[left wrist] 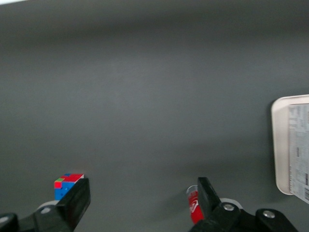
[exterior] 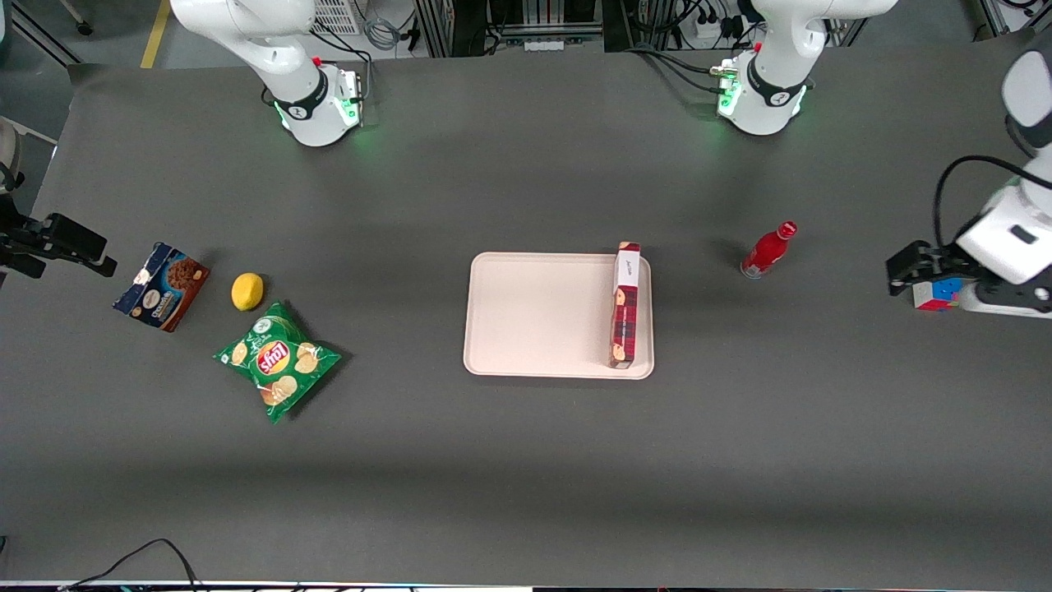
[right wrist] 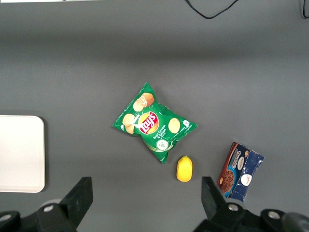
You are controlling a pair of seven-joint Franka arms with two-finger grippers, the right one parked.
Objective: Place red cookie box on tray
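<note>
Dark grey tabletop fills the front frame; at centre the tray (exterior: 534, 316) carries the red cookie box (exterior: 625, 306) along one edge, seemingly already delivered. At the right edge, the gripper (exterior: 920, 275) hangs spread and empty.

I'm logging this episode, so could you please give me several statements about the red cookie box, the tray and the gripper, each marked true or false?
1. The red cookie box lies on the tray. True.
2. The box lies in the middle of the tray. False: it lies along the tray's edge toward the working arm's end of the table.
3. The gripper grips the red cookie box. False: it is open, holds nothing and sits far off at the working arm's end, high above the colourful cube.
4. The red bottle stands on the table, off the tray. True.
5. The lemon lies on the tray. False: it lies on the table toward the parked arm's end, next to the chips bag.
</note>
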